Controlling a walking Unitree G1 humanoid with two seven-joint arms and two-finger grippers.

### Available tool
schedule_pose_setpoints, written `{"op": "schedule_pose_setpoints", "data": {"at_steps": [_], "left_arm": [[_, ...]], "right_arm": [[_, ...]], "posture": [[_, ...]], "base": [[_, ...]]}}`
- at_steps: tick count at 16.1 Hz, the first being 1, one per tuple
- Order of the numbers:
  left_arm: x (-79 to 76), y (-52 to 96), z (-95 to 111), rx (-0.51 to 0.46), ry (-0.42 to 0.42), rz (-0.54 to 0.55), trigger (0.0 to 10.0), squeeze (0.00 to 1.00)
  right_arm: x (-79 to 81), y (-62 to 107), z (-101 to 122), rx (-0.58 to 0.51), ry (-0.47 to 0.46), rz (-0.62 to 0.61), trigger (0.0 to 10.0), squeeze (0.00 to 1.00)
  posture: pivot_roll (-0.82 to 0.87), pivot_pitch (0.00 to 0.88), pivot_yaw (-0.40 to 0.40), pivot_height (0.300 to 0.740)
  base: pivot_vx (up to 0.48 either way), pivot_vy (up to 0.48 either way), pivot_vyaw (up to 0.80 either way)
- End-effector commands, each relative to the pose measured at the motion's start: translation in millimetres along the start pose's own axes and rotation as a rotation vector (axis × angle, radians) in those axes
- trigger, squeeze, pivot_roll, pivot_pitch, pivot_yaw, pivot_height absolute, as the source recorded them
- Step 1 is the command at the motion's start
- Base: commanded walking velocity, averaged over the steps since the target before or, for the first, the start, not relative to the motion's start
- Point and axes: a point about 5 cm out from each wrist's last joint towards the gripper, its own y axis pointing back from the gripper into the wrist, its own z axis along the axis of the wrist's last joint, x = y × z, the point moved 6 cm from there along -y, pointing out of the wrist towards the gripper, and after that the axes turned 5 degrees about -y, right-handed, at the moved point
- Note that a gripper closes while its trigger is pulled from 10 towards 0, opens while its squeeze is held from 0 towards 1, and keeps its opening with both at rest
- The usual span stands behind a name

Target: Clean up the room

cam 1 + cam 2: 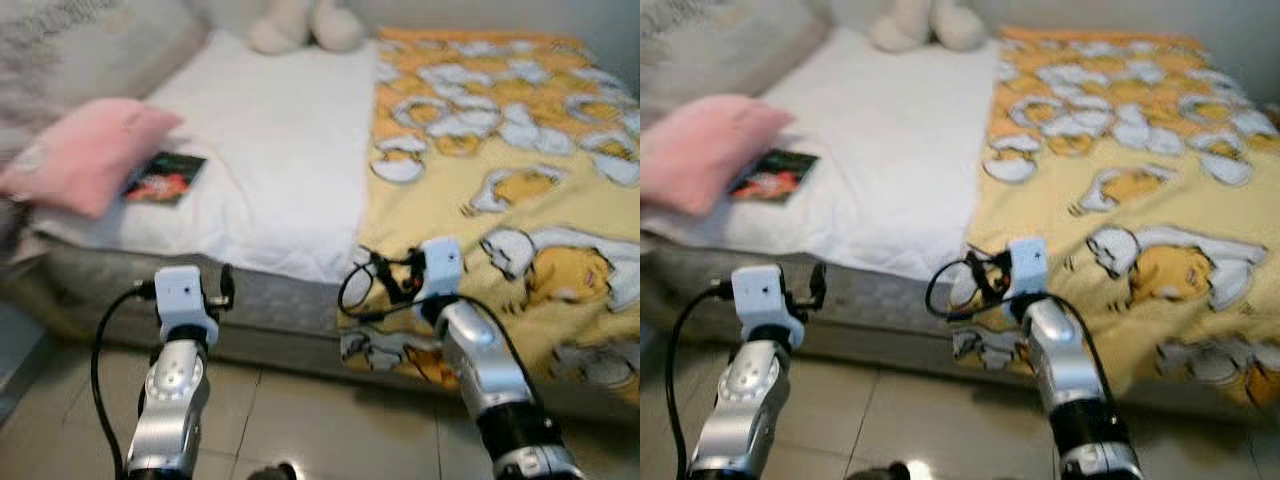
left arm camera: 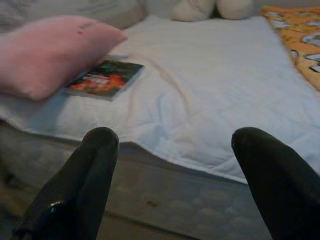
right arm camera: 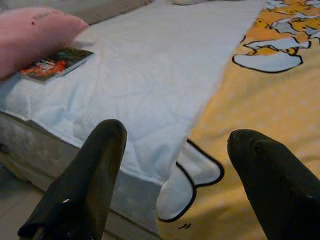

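A bed fills the view ahead, with a white sheet (image 1: 280, 130) on its left half and a yellow patterned blanket (image 1: 500, 150) on its right half. On the sheet near the left edge lies a dark book (image 1: 165, 178), partly tucked beside a pink pillow (image 1: 85, 152). A cream plush toy (image 1: 300, 25) sits at the head of the bed. My left gripper (image 2: 175, 145) is open, held low before the mattress side and facing the book. Open as well, my right gripper (image 3: 175, 140) hovers at the bed's front edge where the blanket's corner (image 3: 192, 175) hangs over the sheet.
A grey pillow (image 1: 60, 50) lies at the far left of the bed. The grey mattress side (image 1: 270, 295) stands right in front of both arms. Pale tiled floor (image 1: 320, 420) lies below them.
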Motion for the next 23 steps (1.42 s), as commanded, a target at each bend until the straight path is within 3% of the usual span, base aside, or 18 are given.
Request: {"op": "schedule_pose_setpoints", "data": {"at_steps": [1,3,7,10,13,16,20,22,23], "left_arm": [[-0.5,0.4,2.7,-0.009,-0.009,-0.003,10.0,0.00],[8.2,-0.1,3.3,-0.012,0.046,0.034,10.0,0.00],[18.1,-6.7,2.5,0.010,-0.044,0.088,10.0,0.00],[14.2,-9.0,-0.3,0.026,-0.019,0.051,10.0,0.00],[20.8,-2.2,-2.5,0.021,0.074,0.072,10.0,0.00],[29.3,3.8,-4.5,0.017,0.038,0.082,10.0,0.00],[10.0,-1.8,4.9,-0.007,-0.023,0.018,10.0,0.00],[15.2,-3.0,0.2,0.027,0.047,0.051,10.0,0.00],[18.0,-2.9,0.0,0.027,0.032,0.061,10.0,0.00]], "right_arm": [[-2.8,-1.1,3.5,-0.019,-0.008,-0.016,10.0,0.00],[-2.6,-1.0,3.3,-0.027,-0.012,-0.020,10.0,0.00],[-8.4,-0.4,4.9,-0.038,-0.013,-0.036,10.0,0.00],[-10.4,-0.3,6.6,-0.053,-0.027,-0.037,10.0,0.00],[-21.5,7.2,2.8,-0.053,-0.032,-0.069,10.0,0.00],[-24.5,14.7,-6.0,-0.041,-0.027,-0.079,10.0,0.00],[-20.8,13.3,-5.6,-0.041,-0.017,-0.062,10.0,0.00],[-17.2,10.6,-4.0,-0.035,-0.012,-0.040,10.0,0.00],[-14.2,8.5,-5.0,-0.020,-0.011,-0.032,10.0,0.00]], "posture": [[-0.12,0.000,0.076,0.740],[-0.13,0.000,0.089,0.740],[-0.14,0.000,0.112,0.740],[-0.14,0.000,0.117,0.740],[-0.14,0.000,0.115,0.740],[-0.15,0.000,0.117,0.740],[-0.15,0.000,0.119,0.740],[-0.16,0.000,0.120,0.740],[-0.16,0.000,0.120,0.740]], "base": [[0.000,-0.458,0.46],[0.000,-0.231,0.45],[0.000,0.000,0.45],[0.000,0.000,0.44],[0.000,0.000,0.44],[0.000,0.000,0.44],[0.000,0.000,0.44],[0.420,0.000,0.44],[0.458,0.000,0.00]]}}
